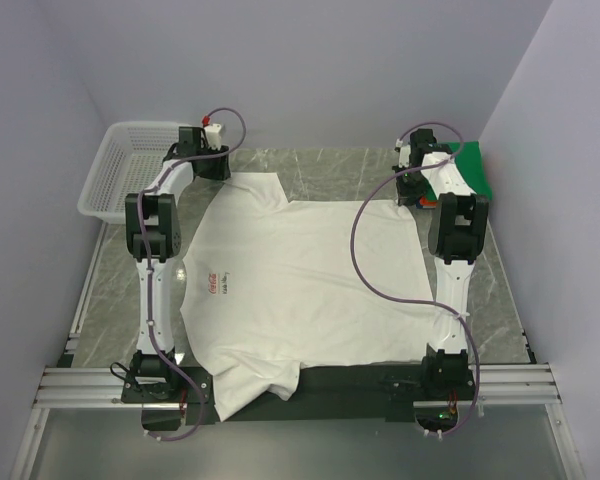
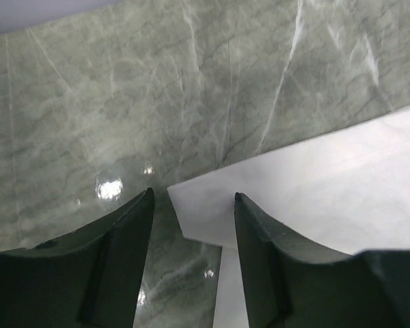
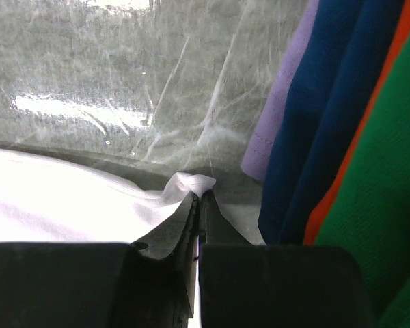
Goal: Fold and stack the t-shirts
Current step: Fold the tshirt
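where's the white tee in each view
top external: white tee spread flat mid-table.
left wrist: lower right, one corner between the fingers of the open left pincer.
right wrist: lower left, a tip pinched in the shut right pincer.
shared landmark: the marble table, under the tee in all three.

Grey marble table (image 1: 320,175): white tee (image 1: 300,280) spread flat, folded tees (image 1: 475,165) far right.

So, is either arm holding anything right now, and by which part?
The right gripper pinches the white t-shirt by its far right corner. The left gripper is open astride another corner, holding nothing.
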`<state>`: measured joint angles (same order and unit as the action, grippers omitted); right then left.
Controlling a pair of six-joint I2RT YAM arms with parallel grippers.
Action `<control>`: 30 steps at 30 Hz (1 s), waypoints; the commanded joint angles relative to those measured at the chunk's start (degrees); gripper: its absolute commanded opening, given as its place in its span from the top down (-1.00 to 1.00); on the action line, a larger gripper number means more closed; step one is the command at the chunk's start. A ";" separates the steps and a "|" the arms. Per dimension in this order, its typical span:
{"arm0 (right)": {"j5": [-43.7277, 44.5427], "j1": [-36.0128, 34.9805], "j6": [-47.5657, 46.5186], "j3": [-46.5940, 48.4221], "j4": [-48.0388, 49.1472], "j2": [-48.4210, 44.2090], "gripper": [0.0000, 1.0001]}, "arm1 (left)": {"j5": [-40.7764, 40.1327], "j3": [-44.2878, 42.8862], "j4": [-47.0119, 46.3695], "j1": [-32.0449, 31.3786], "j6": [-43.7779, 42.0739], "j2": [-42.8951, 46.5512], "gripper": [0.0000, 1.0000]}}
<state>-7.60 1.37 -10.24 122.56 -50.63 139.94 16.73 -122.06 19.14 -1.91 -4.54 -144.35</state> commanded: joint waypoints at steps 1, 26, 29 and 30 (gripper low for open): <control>-0.58 -0.66 -0.92 -1.45 -1.49 -1.77 1.00 | 1.81 -3.01 -2.17 -0.46 2.25 -1.19 -0.09; -5.94 -0.49 -4.52 -4.61 1.23 -12.22 1.00 | 9.37 5.33 -0.16 -0.46 -1.52 21.65 0.99; -6.64 -0.31 -5.31 -5.75 1.85 -14.16 1.00 | 9.11 8.32 2.39 -0.37 -2.67 26.04 0.99; -6.90 -0.22 -5.66 -6.02 2.03 -14.34 1.00 | 9.02 9.81 2.92 -0.37 -2.85 28.14 0.99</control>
<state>-12.97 1.26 -14.20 116.97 -50.61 130.93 24.36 -114.74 20.05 -2.13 -5.06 -122.15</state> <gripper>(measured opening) 0.010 0.015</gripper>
